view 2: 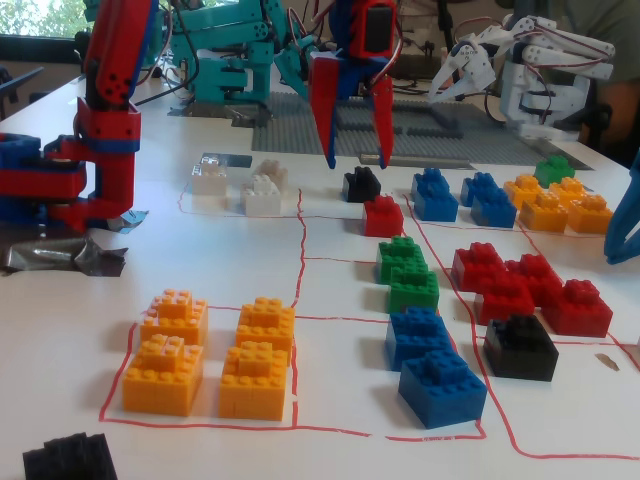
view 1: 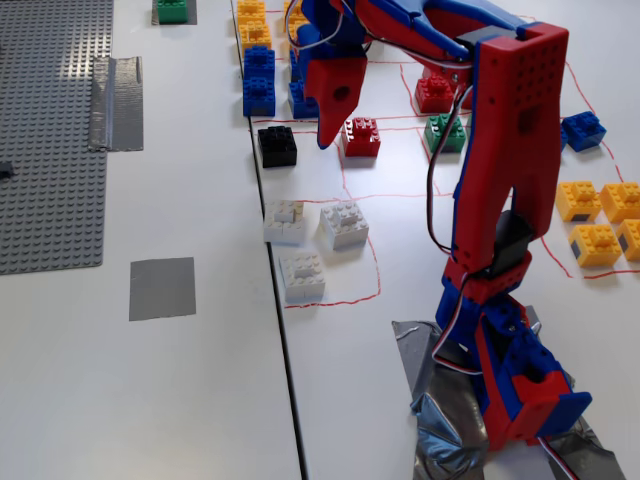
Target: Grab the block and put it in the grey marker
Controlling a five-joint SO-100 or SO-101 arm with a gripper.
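Note:
The black block (view 1: pixel 277 146) sits on the white table next to a red brick (view 1: pixel 360 137). It also shows in the other fixed view (view 2: pixel 361 184), just behind the red brick (view 2: pixel 383 215). My gripper (view 1: pixel 325 138) hangs point-down between the block and the red brick. In the low fixed view the gripper (view 2: pixel 357 162) is open and empty, its two red fingers spread just above the block. The grey marker (view 1: pixel 162 288) is a flat square patch to the lower left, and in the low view it (view 2: pixel 224 160) lies behind the white bricks.
Three white bricks (view 1: pixel 302 277) lie between block and marker. A large grey baseplate (view 1: pixel 50 130) and a shiny tape strip (view 1: pixel 117 103) are at the left. Blue (view 1: pixel 259 90), green (view 1: pixel 445 132) and yellow bricks (view 1: pixel 595 243) surround the arm. Another black brick (view 2: pixel 520 347) is near the front.

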